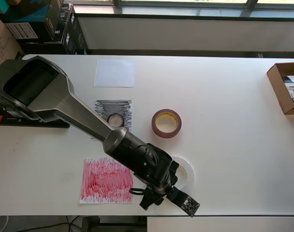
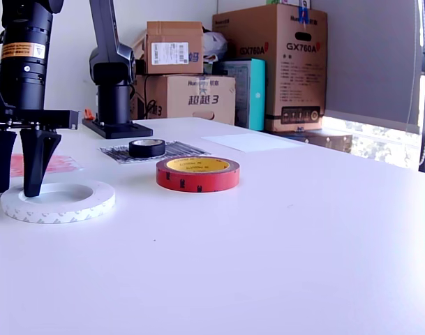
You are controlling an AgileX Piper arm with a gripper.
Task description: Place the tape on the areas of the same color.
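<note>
The large white tape roll (image 2: 58, 200) lies flat on the table, partly hidden under my wrist in the overhead view (image 1: 187, 172). My gripper (image 2: 18, 176) points straight down and is open. One finger (image 2: 36, 162) is in the roll's hole and the other finger (image 2: 1, 160) is outside its wall. In the overhead view my gripper (image 1: 170, 175) covers the roll's left side. The dark red roll (image 1: 166, 123) lies on bare table. The small black roll (image 1: 116, 120) sits on the black-scribbled sheet (image 1: 104, 107). The red-scribbled sheet (image 1: 106, 180) and the plain white sheet (image 1: 114, 73) hold nothing.
An open cardboard box (image 1: 286, 87) sits at the overhead view's right edge. The arm's base (image 1: 26, 92) stands at the left, with stacked cartons (image 2: 268, 63) behind the table. The table's front edge (image 1: 209, 215) is close to my gripper.
</note>
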